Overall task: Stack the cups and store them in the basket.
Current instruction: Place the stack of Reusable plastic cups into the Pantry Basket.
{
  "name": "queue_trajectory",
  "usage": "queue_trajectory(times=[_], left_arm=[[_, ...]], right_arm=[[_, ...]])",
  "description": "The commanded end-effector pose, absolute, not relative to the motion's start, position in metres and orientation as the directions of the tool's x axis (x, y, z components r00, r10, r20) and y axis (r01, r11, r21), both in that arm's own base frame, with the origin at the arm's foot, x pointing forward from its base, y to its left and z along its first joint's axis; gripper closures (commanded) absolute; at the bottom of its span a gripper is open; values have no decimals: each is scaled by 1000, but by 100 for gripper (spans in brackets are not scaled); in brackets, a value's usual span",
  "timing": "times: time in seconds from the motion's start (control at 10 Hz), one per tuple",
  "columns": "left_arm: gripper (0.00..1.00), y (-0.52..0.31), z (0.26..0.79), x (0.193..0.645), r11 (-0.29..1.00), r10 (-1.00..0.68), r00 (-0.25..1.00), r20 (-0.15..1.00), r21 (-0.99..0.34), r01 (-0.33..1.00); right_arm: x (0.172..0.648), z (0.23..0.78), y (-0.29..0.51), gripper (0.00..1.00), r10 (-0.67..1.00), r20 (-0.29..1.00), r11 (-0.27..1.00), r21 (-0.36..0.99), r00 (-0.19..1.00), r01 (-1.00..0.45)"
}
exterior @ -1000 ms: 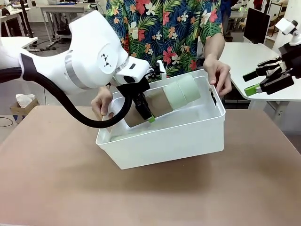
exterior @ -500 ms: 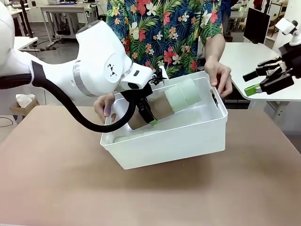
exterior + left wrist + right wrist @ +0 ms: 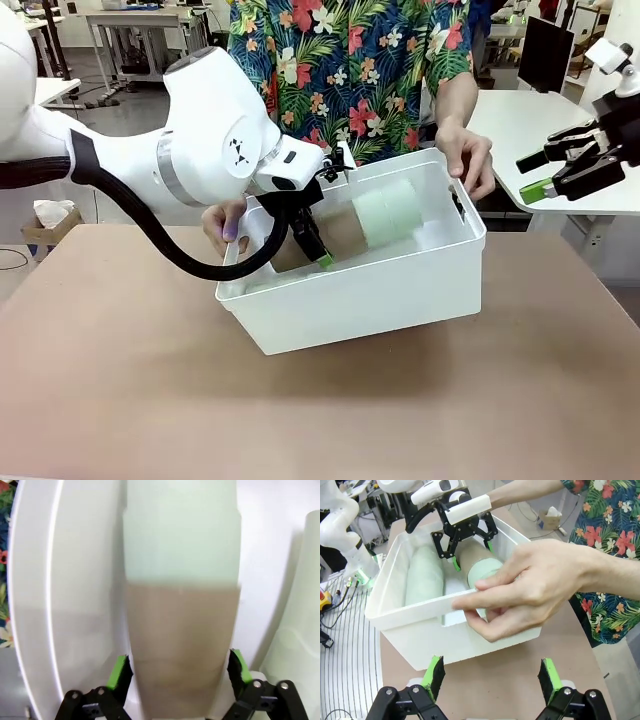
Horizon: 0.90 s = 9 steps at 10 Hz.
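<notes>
Left gripper [image 3: 179, 667] parted, green pads [image 3: 118, 672] just off either side of brown cup [image 3: 181, 645], nested cups [image 3: 368, 220] lying sideways inside tilted white basket [image 3: 370, 295]. Right gripper [image 3: 560, 172] spread wide, holding nothing, well off to the side. Person's hands [image 3: 530, 592] gripping basket rims.

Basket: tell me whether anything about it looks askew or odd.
The white basket is tilted, its right end lifted higher, steadied by the person's hands. The stacked cups lie on their side inside, between the left gripper fingers.
</notes>
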State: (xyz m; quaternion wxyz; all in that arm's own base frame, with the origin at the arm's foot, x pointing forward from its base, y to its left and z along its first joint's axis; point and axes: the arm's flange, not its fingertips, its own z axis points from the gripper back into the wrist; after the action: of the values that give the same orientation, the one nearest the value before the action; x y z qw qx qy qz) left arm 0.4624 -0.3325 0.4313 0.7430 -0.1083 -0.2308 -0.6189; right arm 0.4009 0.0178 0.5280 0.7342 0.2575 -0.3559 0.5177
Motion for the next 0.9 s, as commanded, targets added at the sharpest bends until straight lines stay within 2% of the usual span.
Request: queue_trajectory(times=[0.0, 0.4, 0.8], left_arm=[[0, -335, 440, 468, 216, -870, 126, 477, 138, 967], [0, -319, 479, 455, 163, -862, 82, 501, 121, 979], [0, -255, 545, 425, 72, -789, 34, 613, 38, 997]], right_arm=[[401, 530, 19, 0, 568, 792, 338, 21, 222, -941], [401, 530, 19, 0, 568, 792, 338, 21, 222, -941], [401, 530, 19, 0, 568, 792, 338, 21, 222, -941]])
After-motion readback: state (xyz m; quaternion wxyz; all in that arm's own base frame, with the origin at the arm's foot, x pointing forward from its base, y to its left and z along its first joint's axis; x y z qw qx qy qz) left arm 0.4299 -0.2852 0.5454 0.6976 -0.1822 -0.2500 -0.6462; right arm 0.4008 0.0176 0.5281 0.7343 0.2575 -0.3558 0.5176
